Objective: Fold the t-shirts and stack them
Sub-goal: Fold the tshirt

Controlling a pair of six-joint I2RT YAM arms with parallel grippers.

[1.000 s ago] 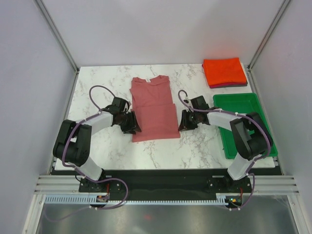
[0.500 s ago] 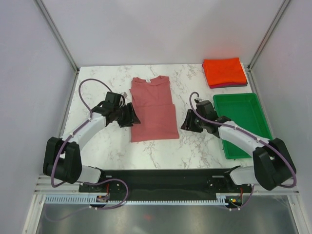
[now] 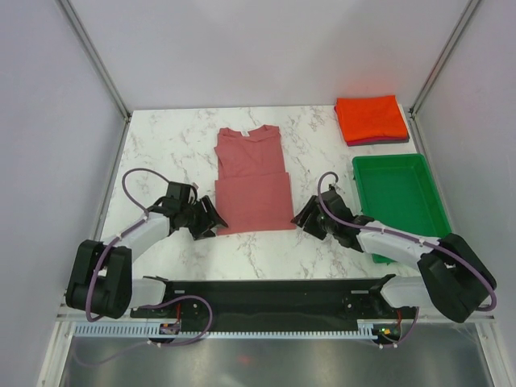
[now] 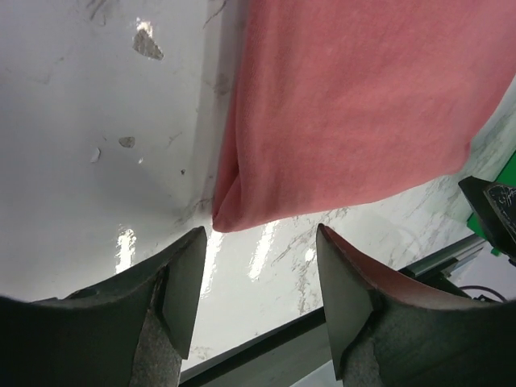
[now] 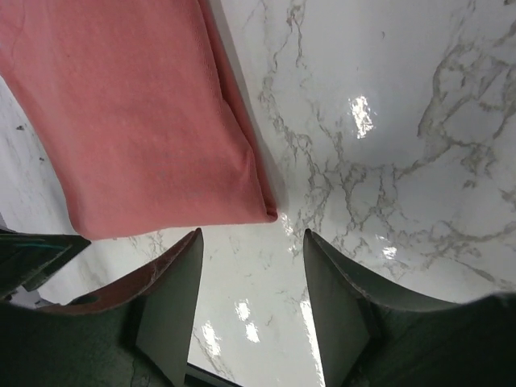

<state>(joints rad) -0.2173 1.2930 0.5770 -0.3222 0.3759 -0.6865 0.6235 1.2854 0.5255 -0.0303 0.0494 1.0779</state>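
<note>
The dusty rose-red t-shirt lies flat mid-table, its sides folded in to a long strip, collar at the far end. My left gripper is open and empty just off the shirt's near left corner. My right gripper is open and empty just off the near right corner. Both sit low over the marble. The bright orange-red t-shirt lies folded square at the far right, on a dark maroon one whose edge peeks out beneath.
A green plastic tray stands at the right, next to my right arm. The marble table top ends in a black front rail near both grippers. Grey walls enclose the back and sides.
Both grippers have slid toward me along the shirt's long edges, a little way by its near corners. The shirt's near end now lies straighter. Both arms are still low.
</note>
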